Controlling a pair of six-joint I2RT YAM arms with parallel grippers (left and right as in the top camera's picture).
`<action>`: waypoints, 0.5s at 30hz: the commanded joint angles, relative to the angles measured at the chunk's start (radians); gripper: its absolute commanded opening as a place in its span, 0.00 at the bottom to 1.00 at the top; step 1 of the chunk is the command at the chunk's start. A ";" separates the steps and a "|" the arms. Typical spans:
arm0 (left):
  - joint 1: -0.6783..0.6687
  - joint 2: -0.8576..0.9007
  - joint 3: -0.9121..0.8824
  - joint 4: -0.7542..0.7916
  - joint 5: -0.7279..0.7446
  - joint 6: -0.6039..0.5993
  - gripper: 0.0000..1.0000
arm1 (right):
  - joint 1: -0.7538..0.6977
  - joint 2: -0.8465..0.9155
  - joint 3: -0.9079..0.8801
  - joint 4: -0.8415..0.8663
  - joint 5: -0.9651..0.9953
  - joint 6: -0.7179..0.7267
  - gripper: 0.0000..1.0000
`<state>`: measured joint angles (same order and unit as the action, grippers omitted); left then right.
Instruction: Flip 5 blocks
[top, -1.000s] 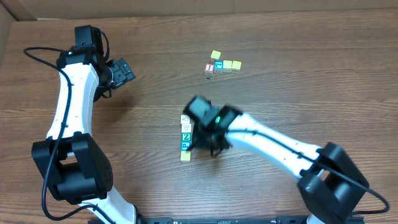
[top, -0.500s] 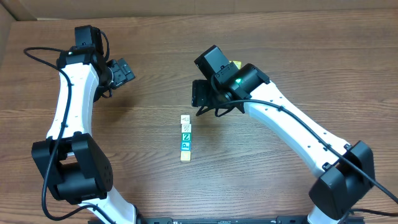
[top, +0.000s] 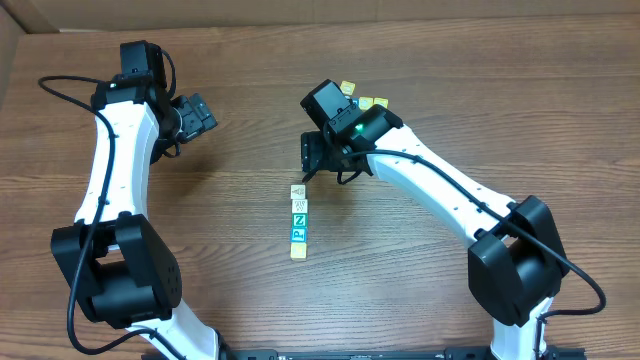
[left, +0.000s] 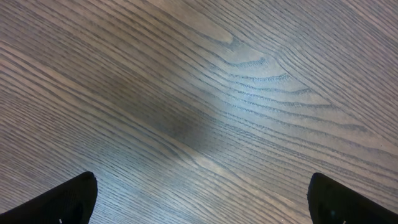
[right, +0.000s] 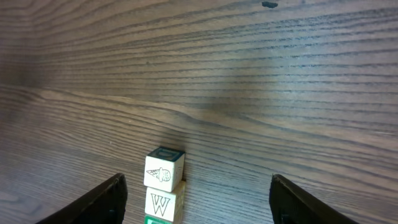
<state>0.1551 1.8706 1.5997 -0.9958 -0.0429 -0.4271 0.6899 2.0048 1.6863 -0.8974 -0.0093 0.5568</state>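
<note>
We are seeing the five blocks lying in a row mid-desk. The left gripper and right gripper are gaping empty. The right arm is partly hiding spare cubes near the far edge.

Blocks are lying in one tight column near the middle of the table (green Z sitting mid-column). Right gripper is hovering just past the column's far end; left gripper is hanging toward the far-left corner.

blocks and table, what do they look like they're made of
Blocks: probably wood, pale matte faces with printed letters and pictures. Table: wood or wood-look laminate, brown with clear grain lines and a soft sheen; cannot tell which.
</note>
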 joint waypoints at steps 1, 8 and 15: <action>0.002 0.013 0.005 0.002 -0.016 0.000 1.00 | 0.010 0.010 0.021 0.014 0.016 -0.016 0.76; 0.002 0.013 0.005 0.002 -0.016 0.000 1.00 | 0.024 0.026 0.021 0.040 0.024 -0.016 0.77; 0.002 0.013 0.005 0.002 -0.016 0.000 1.00 | 0.081 0.074 0.020 0.056 0.068 -0.007 0.76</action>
<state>0.1551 1.8706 1.5997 -0.9958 -0.0429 -0.4271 0.7361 2.0457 1.6863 -0.8471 0.0166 0.5491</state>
